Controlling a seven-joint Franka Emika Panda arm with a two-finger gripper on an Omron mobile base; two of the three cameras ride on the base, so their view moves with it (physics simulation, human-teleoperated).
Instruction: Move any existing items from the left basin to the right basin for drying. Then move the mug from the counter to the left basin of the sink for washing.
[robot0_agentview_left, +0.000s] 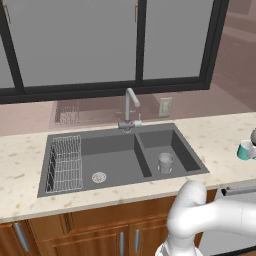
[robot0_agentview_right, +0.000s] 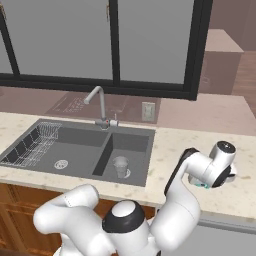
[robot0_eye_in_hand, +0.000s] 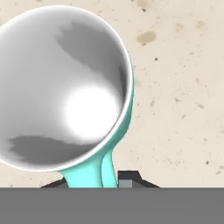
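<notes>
Far to the left of your fingers, the sink sits sunk in the speckled table; its left basin holds a wire rack against the far-left wall and a round drain on the floor; the chrome faucet rises behind the divider; the right basin carries the grey drinking glass, upright on its floor, well apart from your hand; further right on the table, the teal mug stands at the frame's edge, with the gripper directly over it; in the hand view you look straight down into the mug's white interior, and the teal handle runs down toward the fingers; one dark fingertip shows on each side of the handle, touching or nearly so; the fingers look drawn in narrow about the handle, but you cannot tell from these views whether they have actually gripped it; the mug rests on the table, not lifted.
</notes>
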